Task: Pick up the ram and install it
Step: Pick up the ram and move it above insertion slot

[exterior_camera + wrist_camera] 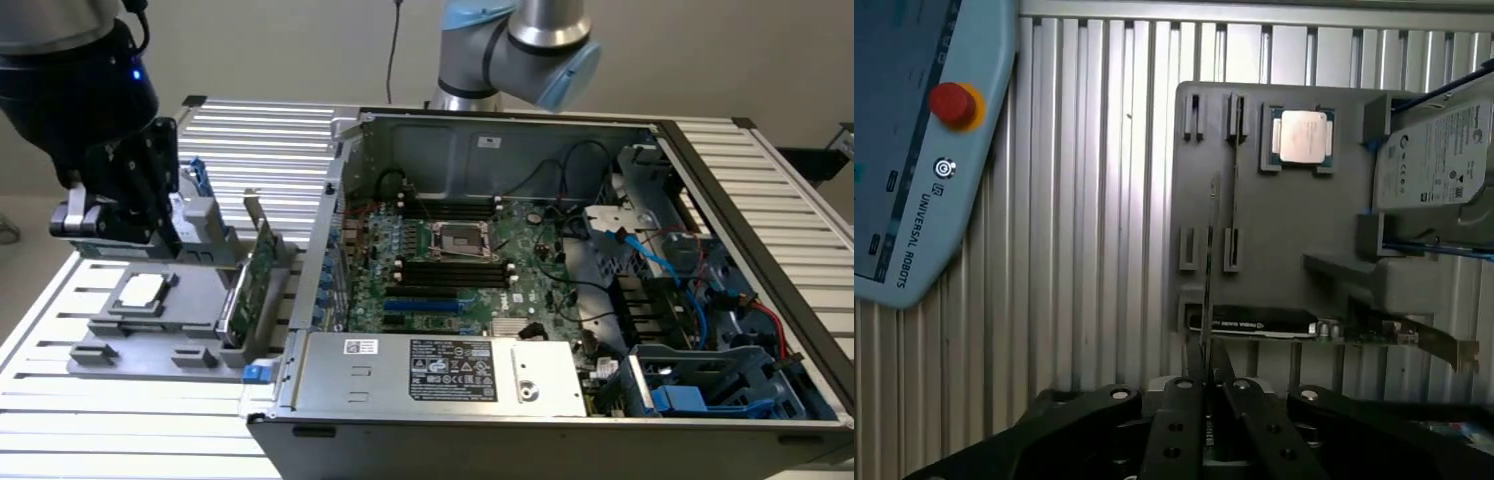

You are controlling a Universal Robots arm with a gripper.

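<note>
Over the gray tray (1294, 230) | ram (1208, 270) pinched edge-on between the closed fingers (1172, 430) of the gripper (1206, 380) | long axis extended straight beyond them | computer case (481, 150) well apart

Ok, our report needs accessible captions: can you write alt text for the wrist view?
The gripper is shut on the ram, seen edge-on, above a grey fixture tray holding a processor, another ram, an expansion card and a hard drive. A teach pendant lies beside it.

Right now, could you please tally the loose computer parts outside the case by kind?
CPU: 1
Drive: 1
Card: 1
Ram, one in the gripper: 2
Total: 5
</note>
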